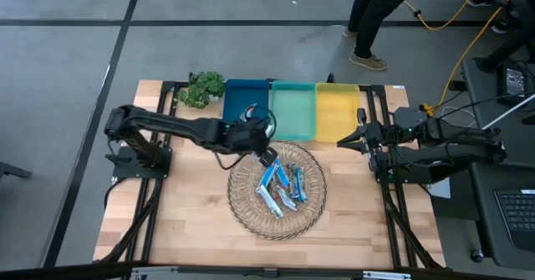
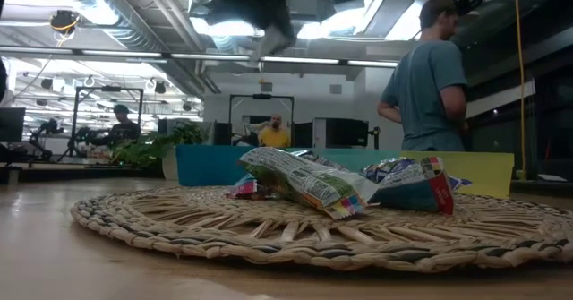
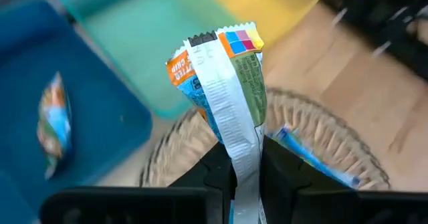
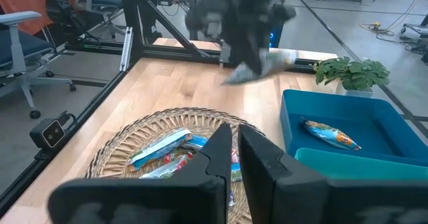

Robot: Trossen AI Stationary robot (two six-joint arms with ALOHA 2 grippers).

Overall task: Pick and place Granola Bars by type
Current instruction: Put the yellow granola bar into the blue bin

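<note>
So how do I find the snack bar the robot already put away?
Look at the row of three plastic bins behind the round woven mat. The blue bin holds one shiny blue-and-orange wrapped bar; another is in the left gripper, and the rest lie on the mat.

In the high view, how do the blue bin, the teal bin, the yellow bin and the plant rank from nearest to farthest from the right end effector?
From the right end effector, beside the bins' right end:
1. Yellow bin, right end of the row.
2. Teal bin, middle.
3. Blue bin, left end.
4. Plant, past the blue bin.
</note>
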